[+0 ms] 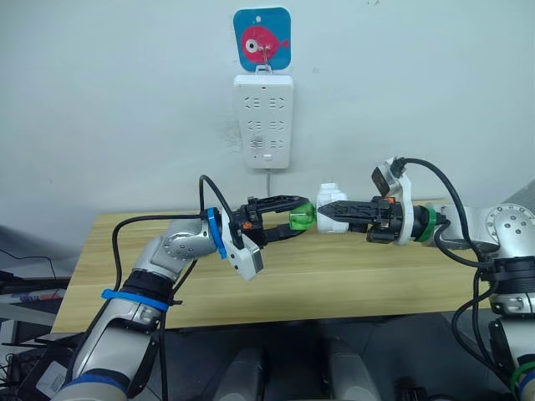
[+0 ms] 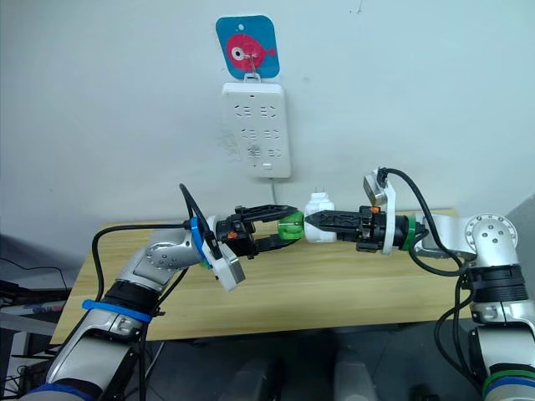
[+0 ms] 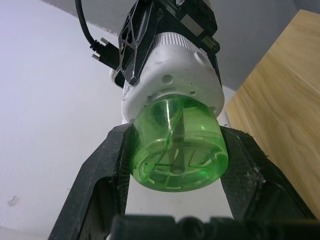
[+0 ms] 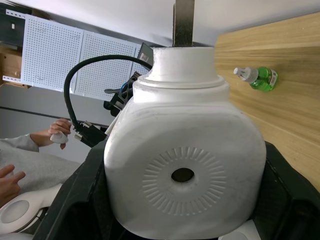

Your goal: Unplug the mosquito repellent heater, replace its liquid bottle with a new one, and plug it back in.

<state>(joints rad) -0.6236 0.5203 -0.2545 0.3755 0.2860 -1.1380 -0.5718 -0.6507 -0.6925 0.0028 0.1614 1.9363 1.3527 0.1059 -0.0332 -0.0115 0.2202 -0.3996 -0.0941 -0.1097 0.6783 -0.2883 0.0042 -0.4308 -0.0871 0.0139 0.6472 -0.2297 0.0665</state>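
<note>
The heater (image 1: 328, 203) is held in mid-air above the wooden table (image 1: 351, 284), unplugged, at about 5 o'clock from the power strip (image 1: 264, 122) on the wall. It is clamped across its white body by the right gripper (image 1: 328, 212), whose two black fingers are seen pressed against both sides in the right wrist view, with the round vent hole facing the camera.

A green bottle (image 1: 301, 217) is seated in the heater's end — at 9 o'clock from the white body in the head view. The left gripper (image 1: 299, 215) is closed on this bottle, one finger on each side of the green plastic, as shown in the left wrist view (image 3: 175, 150).

A second green bottle (image 4: 258, 78), with a white top, is standing upright on the table, well apart from the heater.

A fish-pattern hook plate (image 1: 262, 38) is fixed at 12 o'clock above the strip. A person's hand (image 4: 61, 130) is visible in the right wrist view.
</note>
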